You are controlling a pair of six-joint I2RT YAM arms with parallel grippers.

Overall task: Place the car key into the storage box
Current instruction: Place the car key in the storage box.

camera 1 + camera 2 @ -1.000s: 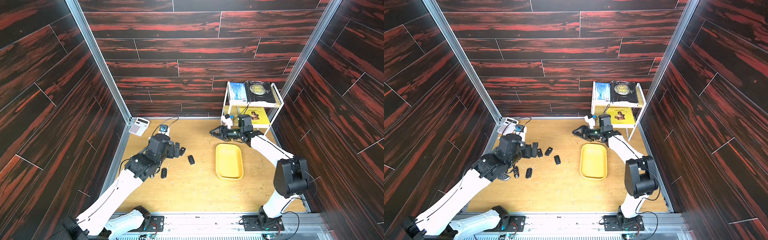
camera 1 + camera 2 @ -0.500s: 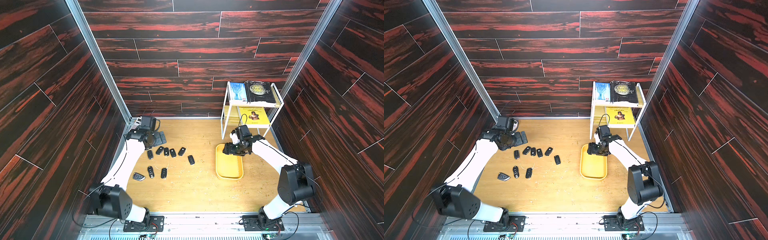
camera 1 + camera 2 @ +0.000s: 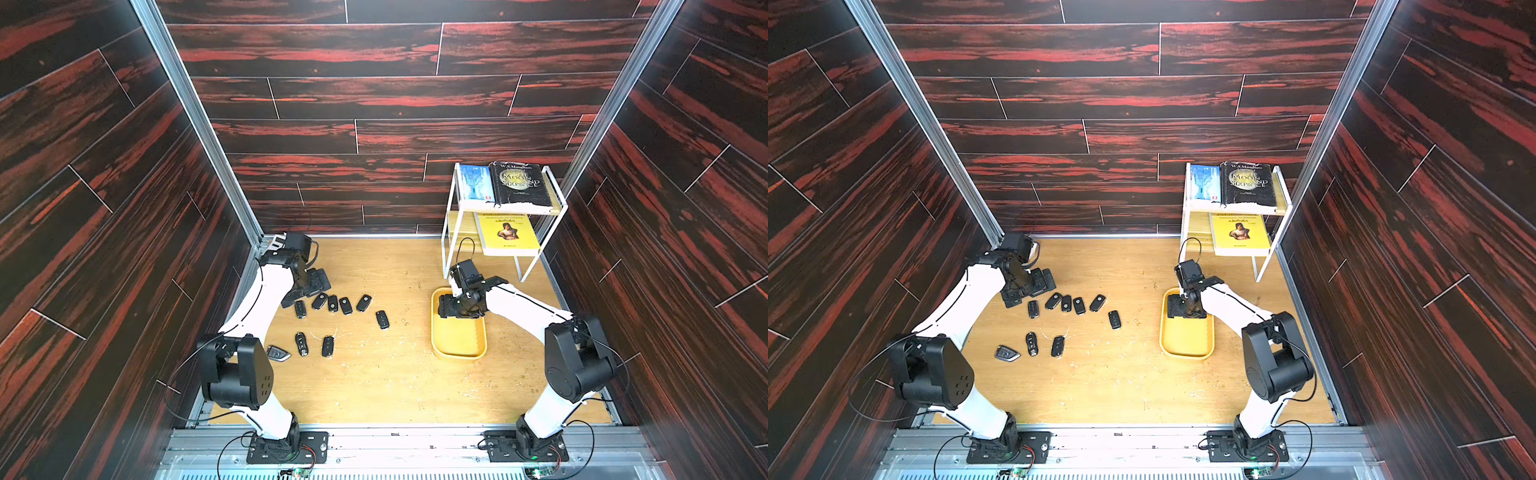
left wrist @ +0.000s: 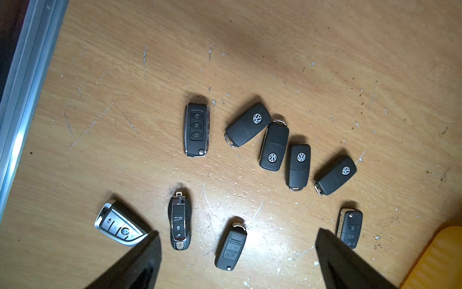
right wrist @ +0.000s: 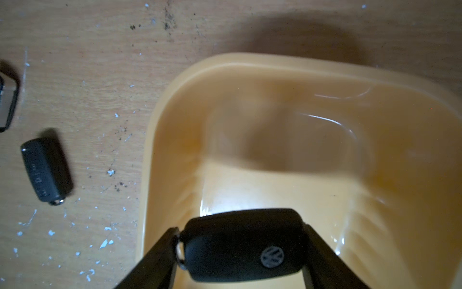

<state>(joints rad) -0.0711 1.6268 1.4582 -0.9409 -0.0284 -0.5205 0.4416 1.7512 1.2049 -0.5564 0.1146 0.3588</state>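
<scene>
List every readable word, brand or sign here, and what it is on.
"W.S. Maugham", "MOON", "SIXPENCE": black book.
"VW" roundel: four fobs on the table; car key in the right tool.
BMW roundel: silver fob.
Yellow book, blue book: unreadable.

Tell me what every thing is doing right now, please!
right gripper: shut on the car key, above the storage box.
car key: clamped crosswise between the fingers.
storage box: on the table, visible floor bare.
left gripper: open, holding nothing, above the loose keys.
loose keys: nine, lying flat on the table.
</scene>
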